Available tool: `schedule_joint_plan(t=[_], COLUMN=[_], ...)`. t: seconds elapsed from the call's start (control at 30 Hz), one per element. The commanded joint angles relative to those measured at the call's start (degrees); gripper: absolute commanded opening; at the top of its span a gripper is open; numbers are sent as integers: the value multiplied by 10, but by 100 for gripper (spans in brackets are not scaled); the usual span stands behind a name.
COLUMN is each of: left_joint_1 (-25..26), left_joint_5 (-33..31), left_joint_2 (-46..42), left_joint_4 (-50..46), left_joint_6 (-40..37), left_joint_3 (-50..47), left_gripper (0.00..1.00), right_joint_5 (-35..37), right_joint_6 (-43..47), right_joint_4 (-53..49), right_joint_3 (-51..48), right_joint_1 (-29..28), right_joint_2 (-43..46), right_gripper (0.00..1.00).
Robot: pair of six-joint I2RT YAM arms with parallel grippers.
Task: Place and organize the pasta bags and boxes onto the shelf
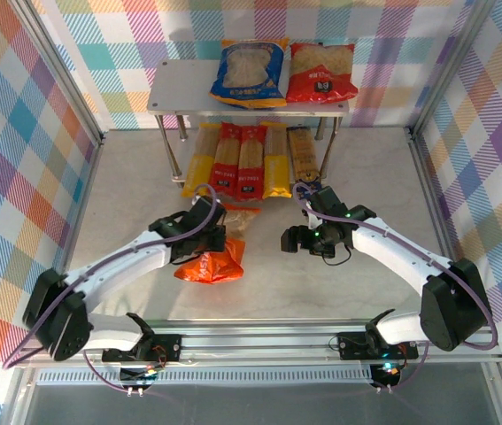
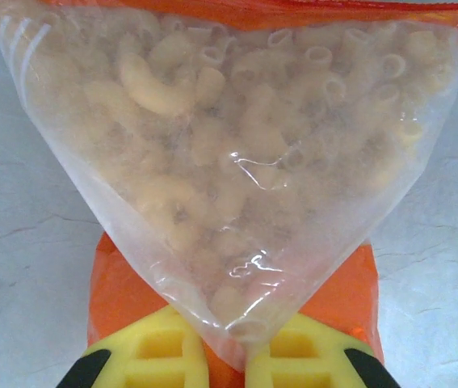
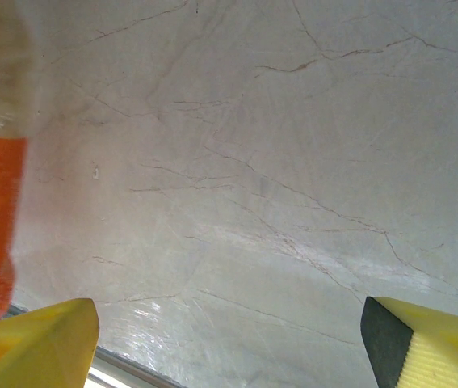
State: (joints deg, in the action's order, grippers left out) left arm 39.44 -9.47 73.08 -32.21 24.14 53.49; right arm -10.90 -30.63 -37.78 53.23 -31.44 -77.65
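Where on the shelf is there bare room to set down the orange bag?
For the orange bag, the top board is bare at its left end, between its left edge and the blue bag. Its right part is crowded: blue bag and red bag side by side. Below, five long packs fill the middle.

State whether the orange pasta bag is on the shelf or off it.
Off: the orange bag is over the table, before the shelf.

No wording is legible; the printed labels on the blue bag (image 1: 249, 73) and red bag (image 1: 321, 73) are too small.
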Motion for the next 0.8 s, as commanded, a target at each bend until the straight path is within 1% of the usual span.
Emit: schedule_joint_plan(t=[0.0,0.2,0.33,0.43,0.6,0.77], left_joint_1=[-10,-29,-43,-51,-69,-94], left_joint_5=[0,-16,-55,-97,-143,-139], left_joint_2=[-62,-137,-173,-186,-164,-84], left_joint_4=[-17,-93,-139,-143,-123,-82], left_joint_6=[-14,-37,-69,-97,-163,-231], left_joint_3=[41,101,171,220,315,441], left_gripper=[0,0,0,0,0,0], right_joint_5=[5,6,10,10,4,-3], right_joint_6=[-1,2,6,9,13,21], right_joint_4=[-2,-5,-8,-9,-11,-19], right_joint_3=[1,9,21,33,51,73], right_joint_1=[3,3,3,3,3,3], right_joint_2=[10,7,-1,-11,-21,-32], right_gripper=[85,85,85,85,85,85])
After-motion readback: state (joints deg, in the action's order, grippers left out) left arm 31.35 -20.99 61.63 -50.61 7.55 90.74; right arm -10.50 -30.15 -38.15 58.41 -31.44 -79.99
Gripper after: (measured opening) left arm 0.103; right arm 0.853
